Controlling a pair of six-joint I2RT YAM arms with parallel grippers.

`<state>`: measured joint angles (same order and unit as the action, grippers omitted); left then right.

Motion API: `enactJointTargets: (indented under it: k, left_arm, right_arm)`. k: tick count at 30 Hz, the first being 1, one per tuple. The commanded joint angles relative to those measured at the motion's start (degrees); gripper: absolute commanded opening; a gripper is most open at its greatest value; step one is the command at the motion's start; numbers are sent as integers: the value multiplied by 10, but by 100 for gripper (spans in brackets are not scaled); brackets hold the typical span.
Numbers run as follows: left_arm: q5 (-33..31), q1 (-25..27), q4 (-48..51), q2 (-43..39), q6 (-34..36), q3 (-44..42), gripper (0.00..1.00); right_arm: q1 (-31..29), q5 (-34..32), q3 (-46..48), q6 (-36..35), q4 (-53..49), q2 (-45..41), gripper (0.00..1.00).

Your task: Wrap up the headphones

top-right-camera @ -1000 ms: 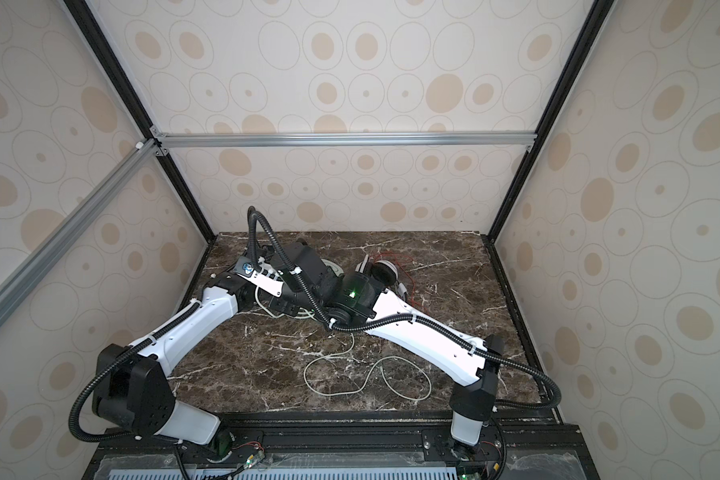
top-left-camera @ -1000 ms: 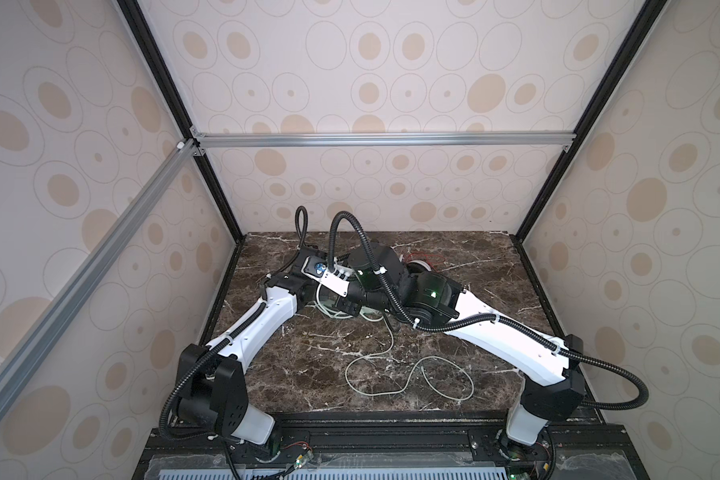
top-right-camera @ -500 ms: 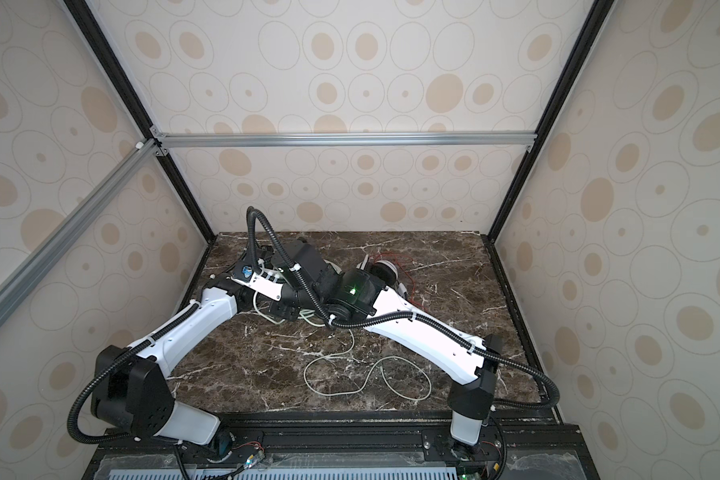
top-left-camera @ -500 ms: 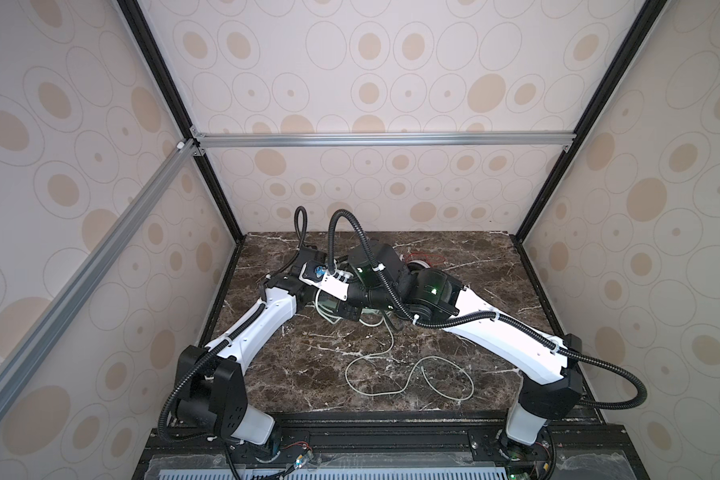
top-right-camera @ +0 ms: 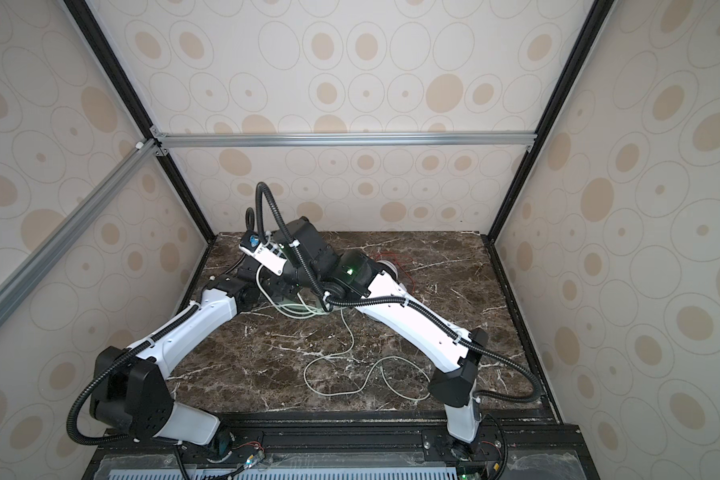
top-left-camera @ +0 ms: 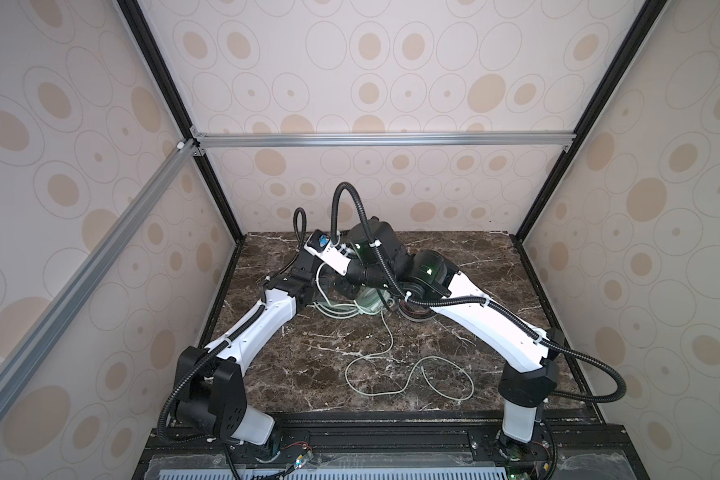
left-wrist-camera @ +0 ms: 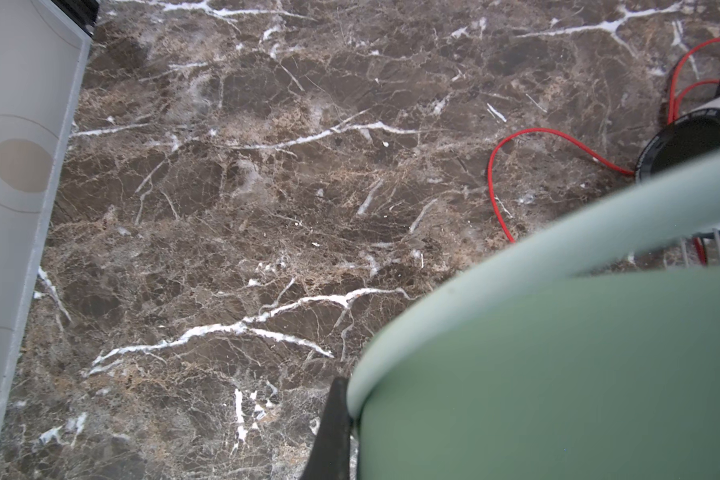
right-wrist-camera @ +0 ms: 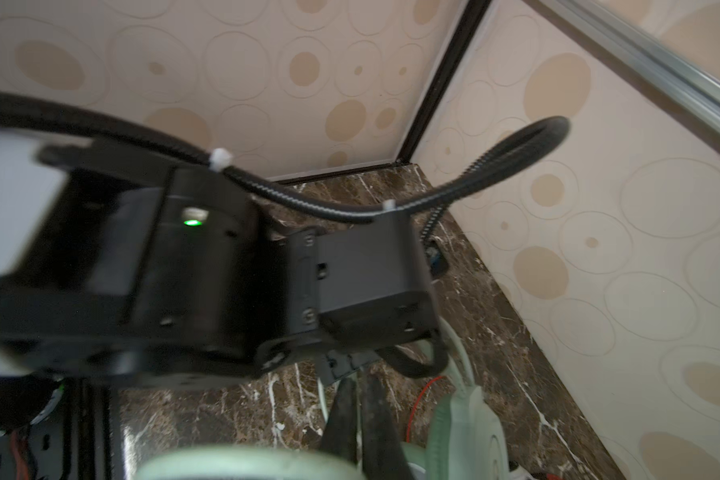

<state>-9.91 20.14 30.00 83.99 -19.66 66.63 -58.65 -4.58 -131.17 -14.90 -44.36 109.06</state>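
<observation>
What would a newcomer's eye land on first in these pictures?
Both robot arms crowd together over the mint green headphones toward the back of the marble table. Their pale green cable sprawls in loose loops toward the front, and a thin red cable curls at the back right.

Your left arm (top-left-camera: 262,324) and right arm (top-left-camera: 487,320) both stretch toward the far middle, wrists bunched close together and angled downward. Your left gripper (left-wrist-camera: 335,415) and right gripper (right-wrist-camera: 360,419) are both closed.
</observation>
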Motion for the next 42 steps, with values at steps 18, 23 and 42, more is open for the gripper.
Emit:
enactJointTargets:
  k: [18,23,42]
  left_arm:
    - [182,6,-72,-85,-1,-34,0]
    - [213,31,-76,-94,2,-49,0]
    - [315,110,-108,-94,-4,-58,0]
  right_arm:
    - [198,-54,-134,14,-136,97,0]
    - [223,-26,-249,26,-148,175,0]
    - [289,120,-161,121,-101,219,0]
